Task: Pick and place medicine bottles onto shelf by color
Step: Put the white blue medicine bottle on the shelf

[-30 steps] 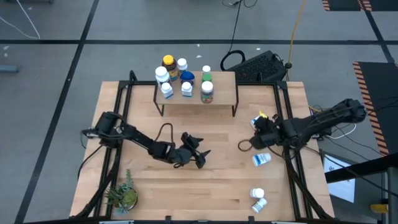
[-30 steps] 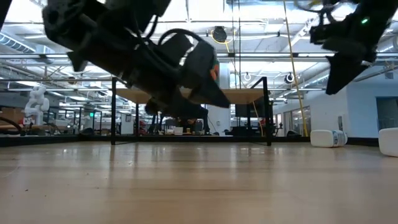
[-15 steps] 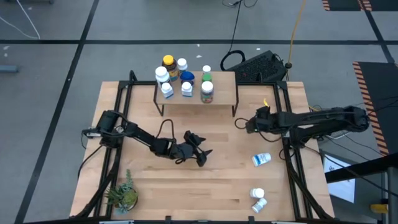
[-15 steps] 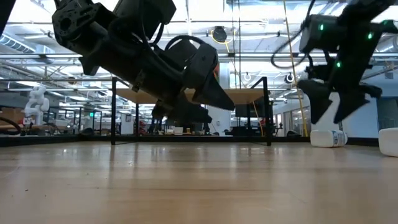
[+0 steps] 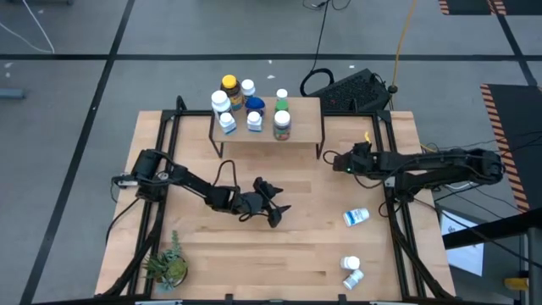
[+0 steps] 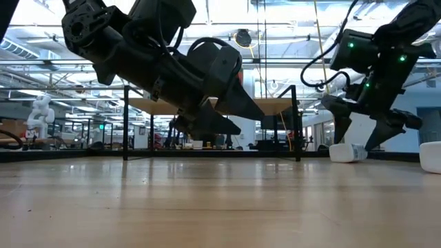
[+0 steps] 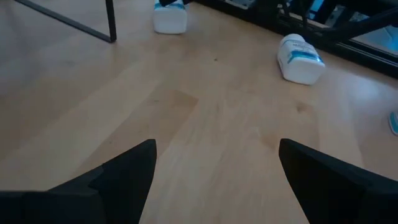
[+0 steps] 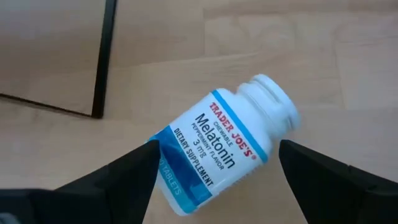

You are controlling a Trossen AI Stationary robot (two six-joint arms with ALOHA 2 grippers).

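The right pincer (image 5: 333, 161) is hovering released just beside the shelf's (image 5: 306, 108) right legs, its fingers straddling a white, blue-labelled melatonin bottle (image 8: 219, 144) lying on its side on the worktop (image 5: 313, 246). This looks like the pick step: next the fingers likely need to drop around the bottle and clench before lifting it toward the white bottles on the shelf. The left pincer (image 5: 273, 213) is waiting released over mid-worktop. Three more white bottles (image 5: 356, 217) are lying near the right edge.
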